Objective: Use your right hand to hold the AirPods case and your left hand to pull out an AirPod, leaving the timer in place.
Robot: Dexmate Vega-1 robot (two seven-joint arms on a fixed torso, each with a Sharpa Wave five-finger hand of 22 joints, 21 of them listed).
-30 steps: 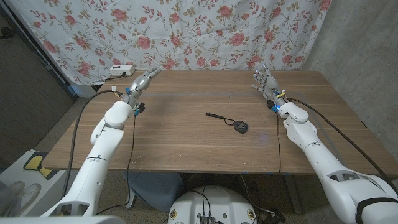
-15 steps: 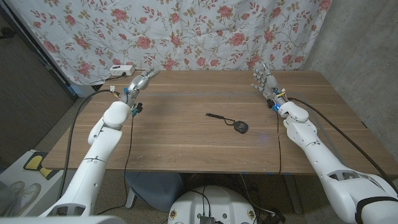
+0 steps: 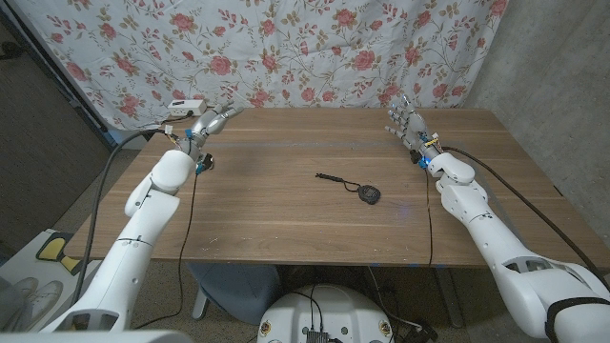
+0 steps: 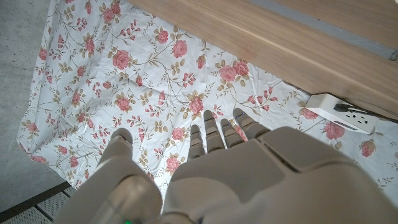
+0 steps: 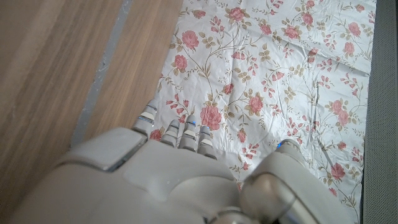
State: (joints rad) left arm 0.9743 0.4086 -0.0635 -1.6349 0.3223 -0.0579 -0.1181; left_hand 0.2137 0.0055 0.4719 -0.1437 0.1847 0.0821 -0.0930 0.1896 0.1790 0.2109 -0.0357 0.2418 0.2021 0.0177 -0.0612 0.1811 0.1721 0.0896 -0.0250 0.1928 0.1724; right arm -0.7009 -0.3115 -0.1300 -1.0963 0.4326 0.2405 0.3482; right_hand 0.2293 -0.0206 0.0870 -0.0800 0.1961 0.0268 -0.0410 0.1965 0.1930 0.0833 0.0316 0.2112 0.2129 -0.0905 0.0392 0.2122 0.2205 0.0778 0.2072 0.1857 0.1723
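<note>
AirPods case, seen as a small dark rounded object with a thin dark strap trailing from it, lies near the middle of the wooden table, touched by neither hand. The robot's left hand is at the table's far left corner, well apart from the case, fingers stretched out toward the floral cloth and holding nothing. The right hand is near the far right edge, fingers raised and slightly spread, gripping nothing either. A white power strip sits just beyond the table by the left hand, against the cloth.
</note>
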